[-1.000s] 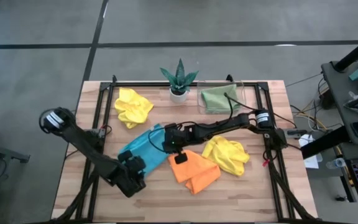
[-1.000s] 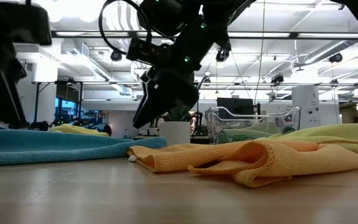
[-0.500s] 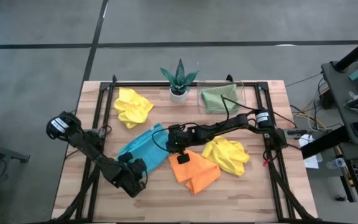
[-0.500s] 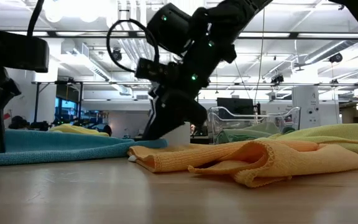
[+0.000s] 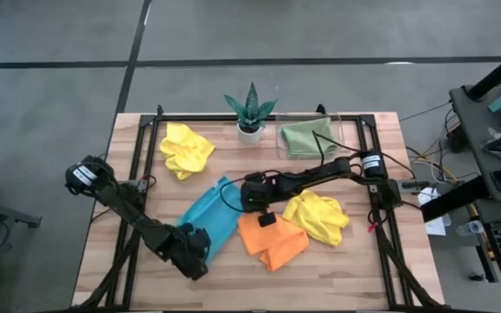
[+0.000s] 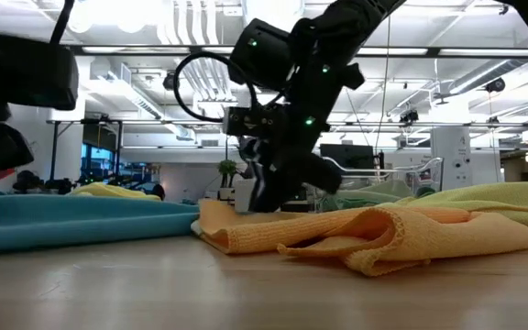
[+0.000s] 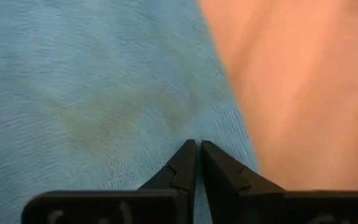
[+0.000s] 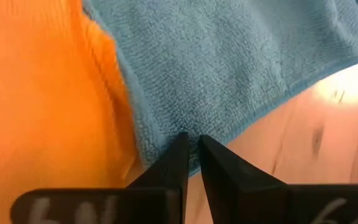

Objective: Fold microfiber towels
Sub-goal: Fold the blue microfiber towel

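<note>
1. High view: we see the blue towel (image 5: 205, 219) lying long from 7 to 1 o'clock on the tabletop (image 5: 355, 278).
2. Left hand (image 5: 200, 254) is pinched shut on its 7 o'clock end.
3. Right hand (image 5: 252, 193) is pinched shut on its 1 o'clock end.

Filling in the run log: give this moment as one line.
left gripper: shut on blue towel | right gripper: shut on blue towel's other edge | orange towel: crumpled alongside
</note>
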You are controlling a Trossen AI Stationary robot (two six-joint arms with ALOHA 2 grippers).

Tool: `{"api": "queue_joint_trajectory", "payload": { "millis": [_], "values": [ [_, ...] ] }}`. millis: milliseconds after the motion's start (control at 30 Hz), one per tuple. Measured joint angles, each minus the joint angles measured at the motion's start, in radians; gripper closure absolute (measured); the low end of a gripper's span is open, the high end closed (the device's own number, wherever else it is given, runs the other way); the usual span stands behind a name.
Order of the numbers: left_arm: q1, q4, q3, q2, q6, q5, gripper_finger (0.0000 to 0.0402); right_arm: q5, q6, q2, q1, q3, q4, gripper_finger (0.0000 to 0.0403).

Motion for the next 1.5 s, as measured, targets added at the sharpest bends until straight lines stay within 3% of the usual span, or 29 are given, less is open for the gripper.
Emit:
{"api": "queue_joint_trajectory", "payload": {
  "millis": [233,567,800,967,1067,1233,1500],
  "values": [
    [-0.001,0.114,0.009,-0.004,0.075,0.033,0.0394,0.002,-0.012,-0.08,0.007,-0.013,-0.14,0.0367],
    [0.002,0.086,0.007,-0.144,0.137,0.016,0.0394,0.0,-0.016,-0.198,0.004,-0.016,-0.083,0.0367],
    [0.009,-0.128,0.0,-0.309,0.149,-0.081,0.0394,-0.005,-0.042,-0.203,0.0,-0.058,0.042,0.0367],
    [0.034,-0.419,-0.007,-0.413,0.014,-0.169,0.0394,-0.009,-0.04,-0.204,-0.007,-0.104,0.146,0.0367],
    [0.067,-0.517,-0.039,-0.454,-0.09,-0.168,0.0391,-0.009,-0.026,-0.202,-0.01,-0.121,0.186,0.0367],
    [0.101,-0.43,-0.112,-0.502,-0.107,-0.123,0.035,-0.009,-0.002,-0.202,-0.013,-0.152,0.252,0.0367],
    [0.102,-0.344,-0.172,-0.46,-0.201,-0.112,0.0226,-0.012,0.041,-0.202,-0.013,-0.179,0.291,0.0367]
  ]
}}
